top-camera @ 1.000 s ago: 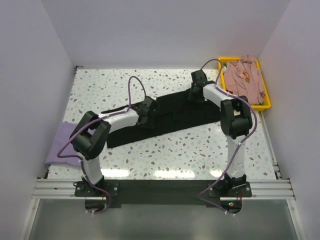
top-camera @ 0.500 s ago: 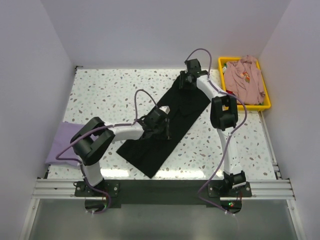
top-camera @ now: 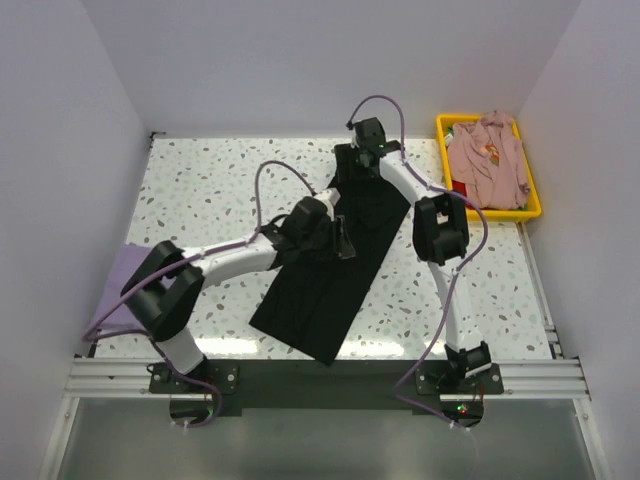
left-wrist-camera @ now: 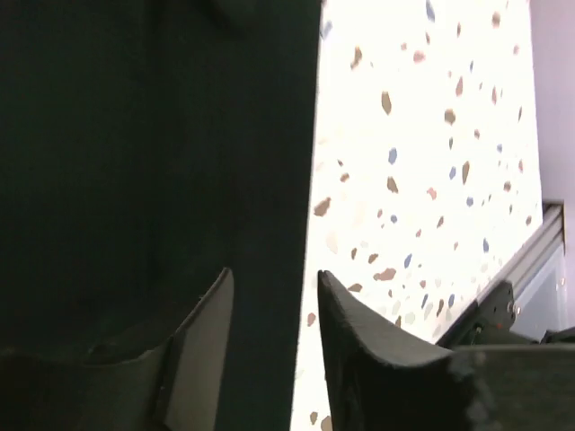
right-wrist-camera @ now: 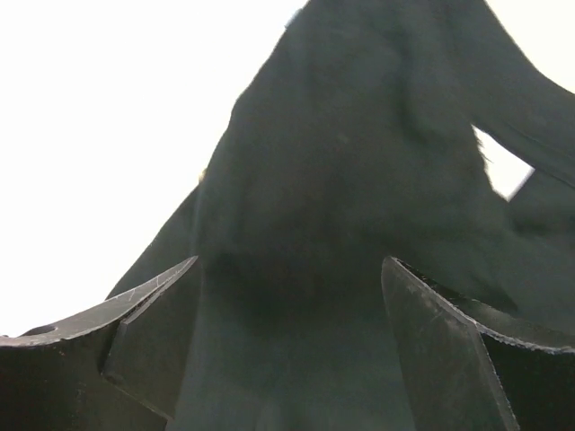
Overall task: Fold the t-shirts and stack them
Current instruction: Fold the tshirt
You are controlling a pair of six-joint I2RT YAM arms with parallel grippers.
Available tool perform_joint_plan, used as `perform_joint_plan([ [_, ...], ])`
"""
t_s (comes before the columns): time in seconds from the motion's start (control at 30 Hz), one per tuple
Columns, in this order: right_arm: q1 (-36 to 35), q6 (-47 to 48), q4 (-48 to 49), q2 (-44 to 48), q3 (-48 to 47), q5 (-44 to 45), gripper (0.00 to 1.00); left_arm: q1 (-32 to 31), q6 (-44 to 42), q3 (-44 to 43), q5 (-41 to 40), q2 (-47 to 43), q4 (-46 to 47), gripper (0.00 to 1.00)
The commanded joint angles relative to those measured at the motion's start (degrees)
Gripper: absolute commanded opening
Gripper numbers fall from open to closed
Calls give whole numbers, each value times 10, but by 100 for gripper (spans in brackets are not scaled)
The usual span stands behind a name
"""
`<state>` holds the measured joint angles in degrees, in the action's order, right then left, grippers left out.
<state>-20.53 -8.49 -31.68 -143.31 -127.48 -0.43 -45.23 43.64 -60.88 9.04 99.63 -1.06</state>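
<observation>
Black cloth fills most of what both my wrists see: the black t-shirt [top-camera: 335, 290] lies flat on the speckled table [top-camera: 200, 180] as one long narrow strip. It runs on a slant from the far middle of the table down towards the near edge between my two bases.

My left arm reaches out low from its base, elbow bent out to the left. Its forearm stretches across to the middle of the strip. My left gripper [left-wrist-camera: 274, 272] hangs over the shirt's long edge with its jaws partly spread. One finger is above the cloth, the other above the border with the bare table, and nothing is pinched between them.

My right arm stands tall from its base, then folds at the elbow and reaches forward and left to the far end of the strip. My right gripper [right-wrist-camera: 289, 260] points down there with jaws spread wide, only dark fabric below the gap.

The lavender t-shirt [top-camera: 125, 275] lies at the table's left edge, beside my left elbow. The dusty-pink t-shirt [top-camera: 487, 160] sits crumpled in the yellow bin [top-camera: 535, 205] at the far right corner.
</observation>
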Motion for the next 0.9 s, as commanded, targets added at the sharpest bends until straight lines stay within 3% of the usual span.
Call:
perform_joint_plan([
  [0.0,11,-28,-2,115,21,36,84,38,-34,35,-52,-87,-50,45],
  [0.17,11,-102,-7,193,108,52,82,47,-50,88,-80,-124,-92,34],
  [0.2,9,-111,2,202,149,52,82,47,-51,95,-82,-126,-97,27],
  [0.33,4,-148,29,234,241,45,70,46,-47,135,-108,-145,-110,20],
  [0.47,1,-156,39,224,286,48,67,46,-44,170,-140,-150,-128,15],
  [0.67,5,-142,7,149,245,75,67,46,-23,212,-157,-161,-133,7],
  [0.87,7,-106,-50,40,131,83,68,46,-2,262,-120,-156,-100,2],
])
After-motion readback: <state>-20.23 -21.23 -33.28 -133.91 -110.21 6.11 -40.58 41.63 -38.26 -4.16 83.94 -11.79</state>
